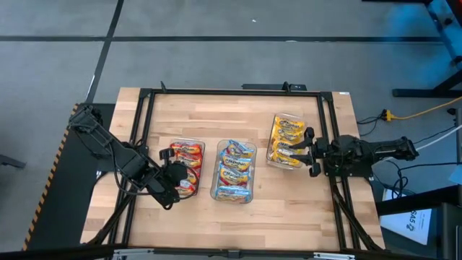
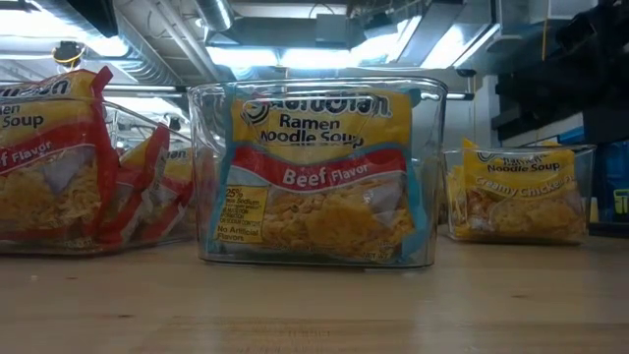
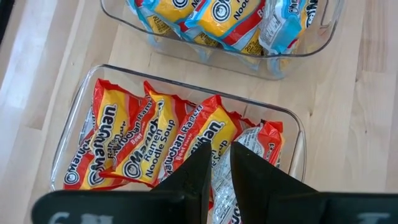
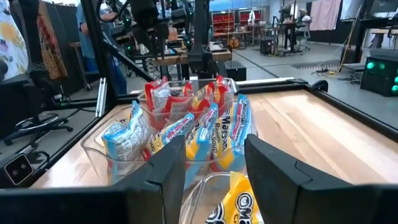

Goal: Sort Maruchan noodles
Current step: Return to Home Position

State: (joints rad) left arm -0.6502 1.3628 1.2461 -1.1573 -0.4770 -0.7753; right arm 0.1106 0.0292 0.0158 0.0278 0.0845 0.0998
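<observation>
Table (image 1: 289,213) carries three bins in a row. Red Maruchan packs (image 1: 186,154) in left bin (image 3: 84,99), blue packs (image 1: 234,170) in middle bin (image 2: 211,147), yellow packs (image 1: 286,139) in right bin (image 2: 588,187). Left claw (image 3: 217,150) over red packs, fingers nearly together, gripping nothing. Right claw (image 4: 214,140) at right bin's outer edge, fingers spread, empty.

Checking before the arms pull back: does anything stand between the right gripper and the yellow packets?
No, the clear bin is open at the top and holds the yellow packets below the open right gripper. Nothing shows between them.
</observation>
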